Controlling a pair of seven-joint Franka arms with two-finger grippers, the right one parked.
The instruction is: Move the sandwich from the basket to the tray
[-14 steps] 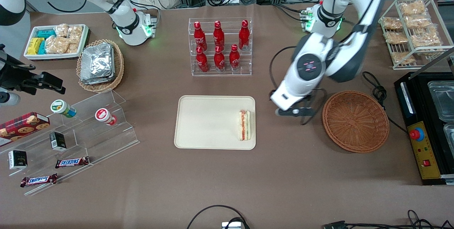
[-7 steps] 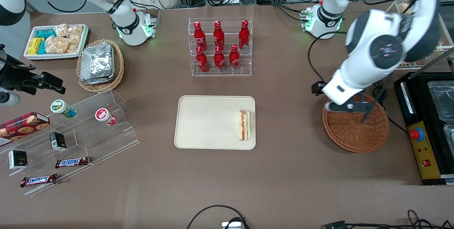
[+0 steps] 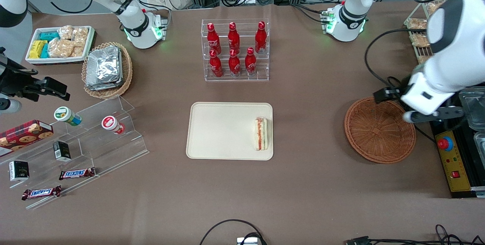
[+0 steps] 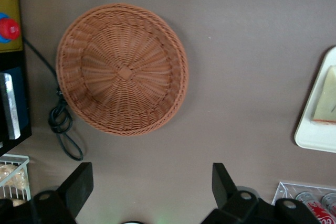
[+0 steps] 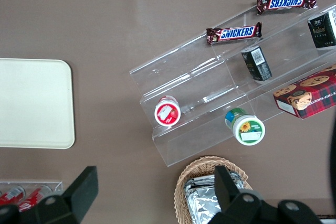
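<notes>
tray (image 3: pixel 219 131) holds the sandwich (image 3: pixel 261 134) at its edge nearest the empty basket (image 3: pixel 380 129). sandwich looks soft, light, squashable; grip gently across the bread faces. gripper (image 3: pixel 432 115) spread wide, holding nothing, just past the basket.

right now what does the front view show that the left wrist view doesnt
Only the front view shows the whole tray, all six red bottles and the snack shelves. Both views show the gripper, fingers open above bare table, holding nothing. Both show the empty basket, the sandwich on the tray, and the red button.
</notes>
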